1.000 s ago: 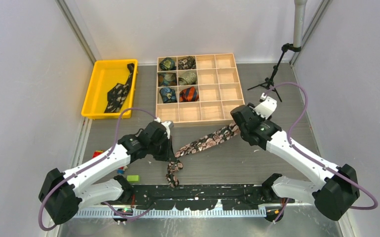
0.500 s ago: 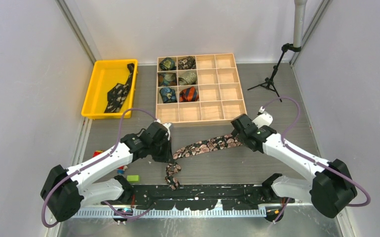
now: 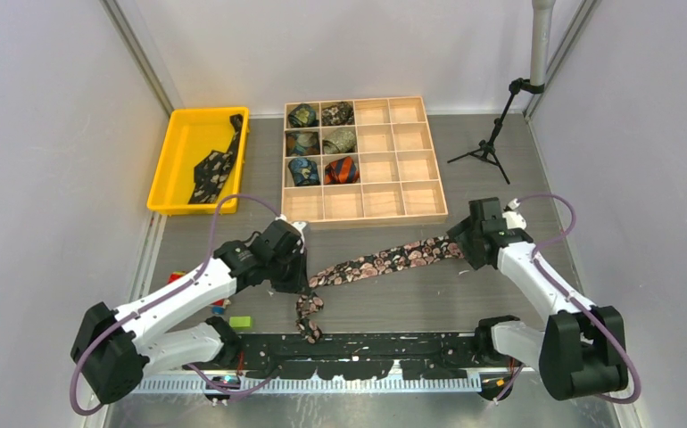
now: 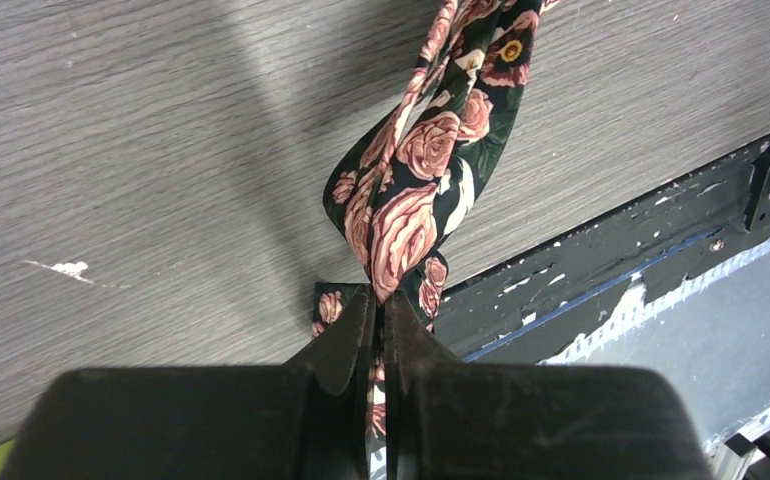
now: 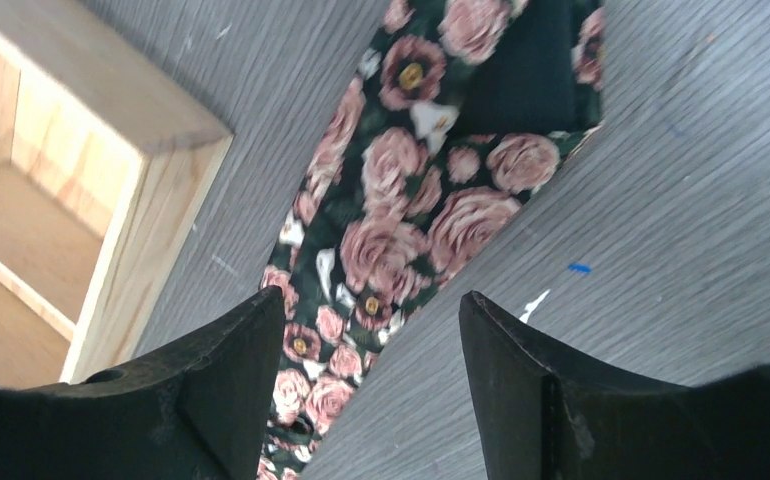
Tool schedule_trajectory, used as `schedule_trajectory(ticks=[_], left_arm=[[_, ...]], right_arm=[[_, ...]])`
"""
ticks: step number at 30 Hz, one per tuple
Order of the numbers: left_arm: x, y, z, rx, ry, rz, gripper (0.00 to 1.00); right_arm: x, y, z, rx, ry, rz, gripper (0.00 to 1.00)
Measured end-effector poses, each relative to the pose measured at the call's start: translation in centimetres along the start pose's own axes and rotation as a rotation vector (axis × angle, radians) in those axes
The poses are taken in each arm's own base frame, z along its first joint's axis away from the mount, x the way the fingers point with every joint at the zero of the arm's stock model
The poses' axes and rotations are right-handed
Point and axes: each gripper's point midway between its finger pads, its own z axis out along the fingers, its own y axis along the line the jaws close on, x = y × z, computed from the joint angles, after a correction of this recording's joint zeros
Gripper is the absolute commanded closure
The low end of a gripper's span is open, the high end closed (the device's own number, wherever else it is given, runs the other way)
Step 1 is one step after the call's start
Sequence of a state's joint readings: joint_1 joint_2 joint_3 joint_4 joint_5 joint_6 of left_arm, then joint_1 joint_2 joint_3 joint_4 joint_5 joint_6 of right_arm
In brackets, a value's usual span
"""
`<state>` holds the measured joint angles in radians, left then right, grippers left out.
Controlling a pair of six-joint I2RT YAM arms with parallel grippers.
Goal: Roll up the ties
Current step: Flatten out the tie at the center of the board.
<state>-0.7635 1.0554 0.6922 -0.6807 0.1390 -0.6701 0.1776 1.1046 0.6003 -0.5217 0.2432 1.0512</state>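
While the left gripper (image 4: 381, 300) is clamped right down, its two black fingers (image 4: 336, 340) are biting a twisted fold of the long dark rose-print necktie (image 4: 411, 200), and the fabric climbs away from them to the top of the wrist view over the grey wood-grain table (image 4: 111, 150). Up top, that gripper (image 3: 297, 283) sits left of centre. The tie's narrow tail curls below it onto the chipped black rail (image 3: 367, 343), and the rest of the rose-print necktie (image 3: 376, 261) stretches right and slightly upward.

Over to the right gripper (image 5: 371, 310): jaws standing wide apart, nothing held! The broad end of the tie (image 5: 401, 230) lies flat on the table, running between the fingers and beyond. At the left of that wrist view is a corner of the pale wooden compartment box (image 5: 151, 130).

Top centre, six rolled ties (image 3: 322, 143) fill the top three rows of the box's left two columns. In the upper left, a yellow plastic tray (image 3: 163, 169) holds an unrolled black dotted necktie (image 3: 213, 165). A black tripod (image 3: 492, 143) stands upper right, and a small green block (image 3: 240, 322) lies lower left.
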Motion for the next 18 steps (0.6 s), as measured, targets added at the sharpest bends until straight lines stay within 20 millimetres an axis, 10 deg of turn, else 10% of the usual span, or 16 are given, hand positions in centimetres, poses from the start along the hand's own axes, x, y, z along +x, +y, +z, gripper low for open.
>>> schedule_trajectory(ticks=[7, 18], left_arm=[[-0.8, 0.5, -1.3, -0.046, -0.042, 0.002, 0.41], [-1.4, 0.1, -4.5, -0.040, -0.102, -0.024, 0.45]], right_arm=[[-2.0, -1.7, 2.3, 0.027, 0.060, 0.094, 0.32], [-3.2, -1.3, 4.7, -0.009, 0.126, 0.120, 0.35]])
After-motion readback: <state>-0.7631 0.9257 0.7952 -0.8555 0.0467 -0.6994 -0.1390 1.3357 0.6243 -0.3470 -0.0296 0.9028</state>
